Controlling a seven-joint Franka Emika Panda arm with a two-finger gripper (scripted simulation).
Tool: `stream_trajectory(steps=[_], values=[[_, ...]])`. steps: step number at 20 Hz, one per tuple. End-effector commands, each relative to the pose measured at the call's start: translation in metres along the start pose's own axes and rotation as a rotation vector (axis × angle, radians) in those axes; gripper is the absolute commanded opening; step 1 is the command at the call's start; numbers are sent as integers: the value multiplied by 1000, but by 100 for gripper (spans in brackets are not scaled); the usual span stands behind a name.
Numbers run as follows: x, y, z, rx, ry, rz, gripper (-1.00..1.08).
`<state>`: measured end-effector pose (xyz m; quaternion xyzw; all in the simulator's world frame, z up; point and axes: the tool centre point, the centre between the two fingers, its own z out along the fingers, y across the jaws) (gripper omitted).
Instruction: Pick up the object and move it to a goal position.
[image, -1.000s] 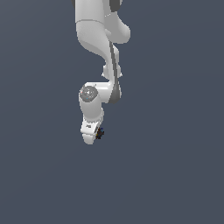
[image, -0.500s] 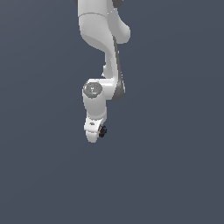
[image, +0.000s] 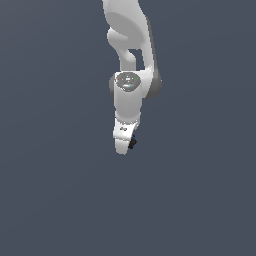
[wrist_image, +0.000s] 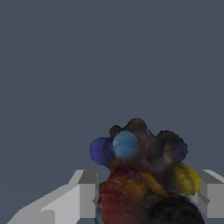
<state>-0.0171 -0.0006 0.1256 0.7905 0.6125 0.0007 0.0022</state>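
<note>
gripper (wrist_image: 144, 199) clamped on the object (wrist_image: 142, 175), fingers (wrist_image: 83, 194) touching both sides; object (image: 132, 143) at arm's tip

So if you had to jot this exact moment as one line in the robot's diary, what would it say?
phase: carrying | gripper: shut on object | object: dark lump with blue, red, yellow patches, between the fingers | goal: not visible

Flat, even simulator light, no cast shadows or glare; the wrist view's close lump looks soft and blurry.
</note>
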Motion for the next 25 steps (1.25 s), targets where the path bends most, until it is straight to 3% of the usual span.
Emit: stream_trajectory(steps=[1,14,25], values=[[22,-6,-24,-1,0,-1,-100],[120,-30,-133,3,1,0,-100],[147,-34,-163,4,2,2,-100]])
